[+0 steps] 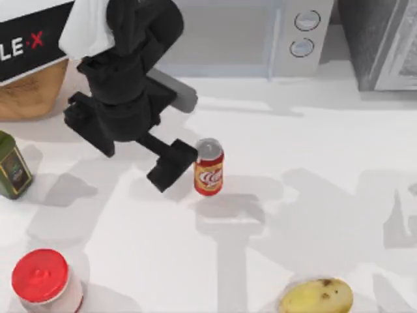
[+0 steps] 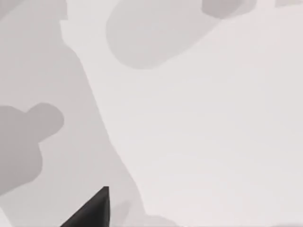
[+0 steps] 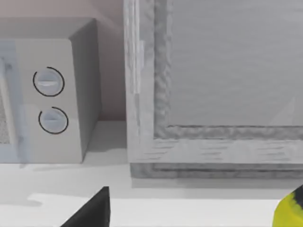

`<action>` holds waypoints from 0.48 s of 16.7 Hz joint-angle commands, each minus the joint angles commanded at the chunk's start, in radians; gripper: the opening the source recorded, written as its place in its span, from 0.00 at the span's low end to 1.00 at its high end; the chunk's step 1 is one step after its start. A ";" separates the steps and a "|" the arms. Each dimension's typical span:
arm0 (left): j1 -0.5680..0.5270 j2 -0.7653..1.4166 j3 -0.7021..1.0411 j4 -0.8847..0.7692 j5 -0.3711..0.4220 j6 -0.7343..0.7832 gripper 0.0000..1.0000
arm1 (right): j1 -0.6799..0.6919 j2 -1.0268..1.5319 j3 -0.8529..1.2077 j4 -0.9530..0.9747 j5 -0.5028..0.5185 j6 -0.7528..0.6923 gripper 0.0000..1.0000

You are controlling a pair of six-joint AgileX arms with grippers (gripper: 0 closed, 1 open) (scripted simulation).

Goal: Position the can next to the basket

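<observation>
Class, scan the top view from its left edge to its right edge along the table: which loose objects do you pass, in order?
Dark green bottle → red-lidded jar → can → yellow potato-like item. The basket, at the far left behind the bottle, overlaps its span, so I leave it unranked.

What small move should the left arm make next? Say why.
Probably ease the left end effector further right and down toward the can to grip it: it is still high above the table, well short of the upright can, and the basket is far off at the table's left edge.
</observation>
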 joint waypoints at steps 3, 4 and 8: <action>-0.056 0.189 0.244 -0.107 -0.001 0.009 1.00 | 0.000 0.000 0.000 0.000 0.000 0.000 1.00; -0.071 0.238 0.317 -0.131 -0.002 0.012 1.00 | 0.000 0.000 0.000 0.000 0.000 0.000 1.00; -0.114 0.373 0.539 -0.183 -0.004 0.017 1.00 | 0.000 0.000 0.000 0.000 0.000 0.000 1.00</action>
